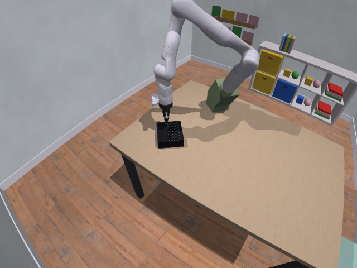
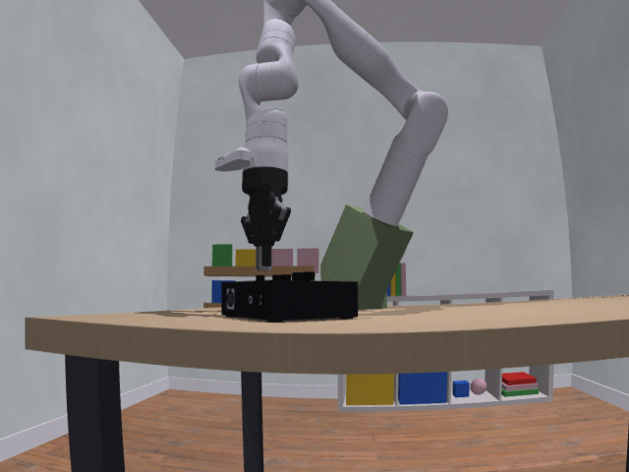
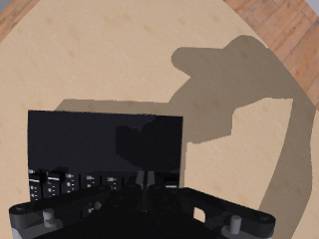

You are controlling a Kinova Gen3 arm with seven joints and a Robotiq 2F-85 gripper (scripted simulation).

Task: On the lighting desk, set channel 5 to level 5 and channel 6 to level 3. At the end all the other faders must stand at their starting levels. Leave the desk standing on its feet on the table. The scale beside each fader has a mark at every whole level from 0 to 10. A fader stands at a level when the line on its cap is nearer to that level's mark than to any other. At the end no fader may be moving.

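The black lighting desk (image 1: 170,134) stands on its feet on the table, near the far left edge. It also shows in the side view (image 2: 289,299) and in the wrist view (image 3: 106,149). Its row of fader caps (image 3: 74,181) shows along the near edge in the wrist view; the levels are too small to read. My gripper (image 2: 262,265) points straight down, shut and empty. Its fingertips (image 1: 166,120) hang just above the desk's far corner, over the fader caps there. I cannot tell whether the tips touch a cap.
The arm's green base (image 1: 221,95) stands on the table behind the desk. A white shelf unit (image 1: 302,80) with coloured boxes and balls stands at the back right. Wall shelves (image 1: 235,21) hold coloured blocks. The table edge (image 1: 115,144) lies just left of the desk.
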